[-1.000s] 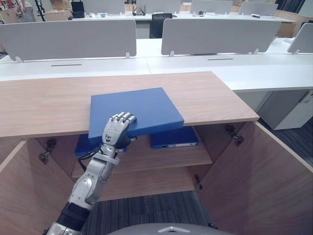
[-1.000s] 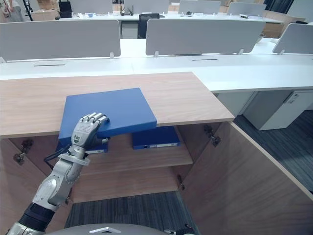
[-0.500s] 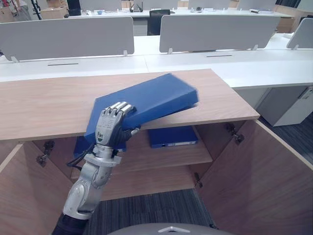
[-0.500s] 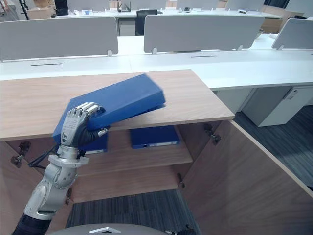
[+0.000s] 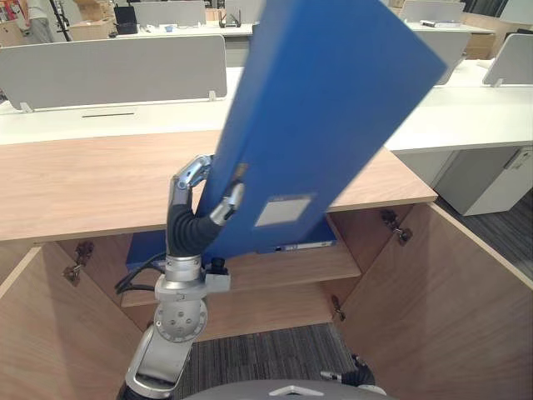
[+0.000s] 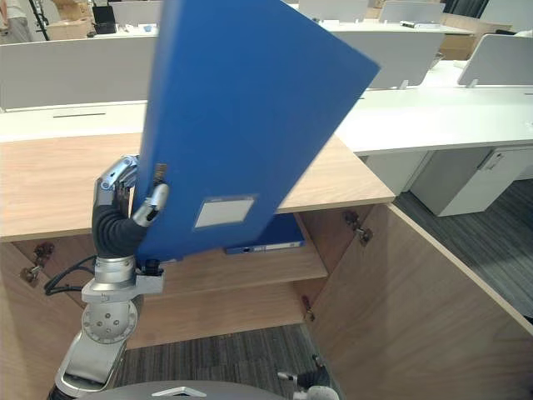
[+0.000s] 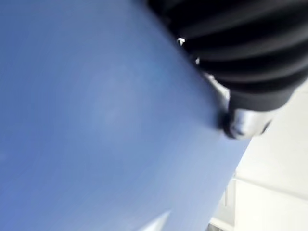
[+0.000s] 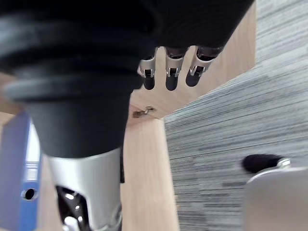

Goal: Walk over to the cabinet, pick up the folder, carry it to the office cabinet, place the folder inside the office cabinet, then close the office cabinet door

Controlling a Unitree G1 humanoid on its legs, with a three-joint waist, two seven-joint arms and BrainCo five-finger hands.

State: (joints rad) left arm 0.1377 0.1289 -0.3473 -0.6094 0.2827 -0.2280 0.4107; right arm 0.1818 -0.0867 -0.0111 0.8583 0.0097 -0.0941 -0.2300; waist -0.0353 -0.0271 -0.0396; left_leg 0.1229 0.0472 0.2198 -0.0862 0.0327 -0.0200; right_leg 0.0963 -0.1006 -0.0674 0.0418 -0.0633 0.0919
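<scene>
L hand point(image 5: 186, 221) fingers point(image 5: 195, 168) clamped on the blue folder point(image 5: 325, 108) near its lower corner: fingers behind the cover, thumb on the front face. Folder is clear of the counter point(image 5: 75, 183), steeply tilted, long axis running up & to the R from the fingers. Open shelf point(image 5: 333, 265) lies below the fingers. R hand point(image 8: 168, 77) fingers loose, empty. L looks like the carrying hand.
</scene>
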